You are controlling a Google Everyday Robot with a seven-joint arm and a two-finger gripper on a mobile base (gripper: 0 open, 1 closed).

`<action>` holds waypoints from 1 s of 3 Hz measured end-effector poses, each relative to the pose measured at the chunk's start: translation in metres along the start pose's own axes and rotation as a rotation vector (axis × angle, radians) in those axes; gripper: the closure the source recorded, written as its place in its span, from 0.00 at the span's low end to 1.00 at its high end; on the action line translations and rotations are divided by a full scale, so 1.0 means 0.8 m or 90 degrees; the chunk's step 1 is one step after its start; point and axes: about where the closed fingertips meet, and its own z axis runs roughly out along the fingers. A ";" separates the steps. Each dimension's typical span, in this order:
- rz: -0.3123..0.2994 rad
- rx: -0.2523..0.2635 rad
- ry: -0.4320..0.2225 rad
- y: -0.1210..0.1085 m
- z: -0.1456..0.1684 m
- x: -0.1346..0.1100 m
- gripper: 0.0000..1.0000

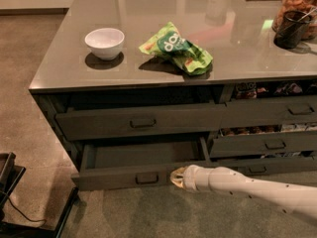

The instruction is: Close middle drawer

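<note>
While the middle drawer [109, 178] stands pulled well out of the left bank of the grey counter [247, 58], below the upper drawer [99, 125], you are dealing with a wide, rigid box on runners. Its dark tray looks bare, so judge it light and easy to slide, though a wide front can rack if you load it far from the middle.

Your gripper [176, 177] sits low against the drawer's front face, just right of the small metal loop handle [147, 178]. From this angle it appears to be touching the panel, and it is closed. It holds nothing that you can see.

You need no grasp here. The flat front is stiff and will take a straight push, so press on the face close beside the handle and keep the force square to the panel. The painted surface may be slick, so a glancing contact could skid sideways. Ease off near the end of travel to avoid a slam. The white bowl [104, 42] and green snack bag [176, 47] lie on top, well clear.
</note>
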 end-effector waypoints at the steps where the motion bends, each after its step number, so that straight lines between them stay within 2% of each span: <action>1: -0.001 0.029 0.000 -0.028 0.014 0.007 1.00; 3: 0.001 0.055 0.019 -0.083 0.047 0.025 1.00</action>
